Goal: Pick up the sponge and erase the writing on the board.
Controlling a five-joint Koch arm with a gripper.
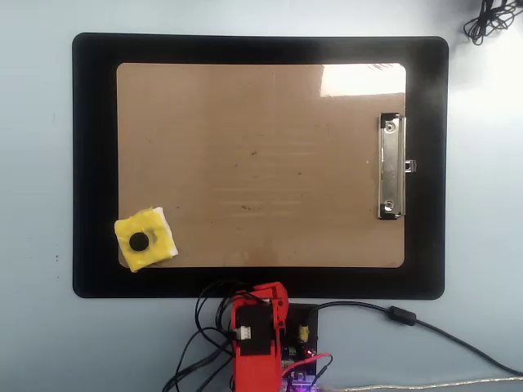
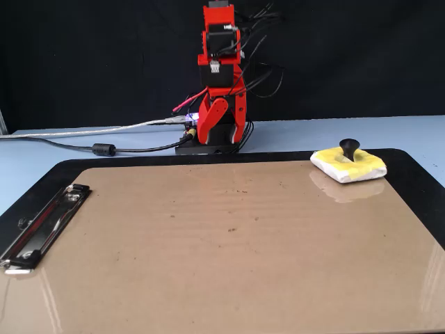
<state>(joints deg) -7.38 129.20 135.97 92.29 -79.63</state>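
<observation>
Pale blue counter (image 1: 33, 163) carries a black mat (image 1: 94, 163), and the board (image 1: 261, 163) lies on it, bare but for faint specks. No writing legible. Folded back at its base, the red tool (image 2: 221, 122) is clear of everything; whether it's clenched, I cannot tell. Well away from it sits the sponge (image 1: 145, 239) on the board's corner. Only the overhead view shows the silver clip (image 1: 391, 167) whole.

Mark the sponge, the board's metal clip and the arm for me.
sponge (image 1: 155, 247): overhead view, on its yellow face beside the black knob.
metal clip (image 1: 391, 167): overhead view, middle of the silver bar.
arm (image 2: 221, 76): fixed view, on its red upper body.
</observation>
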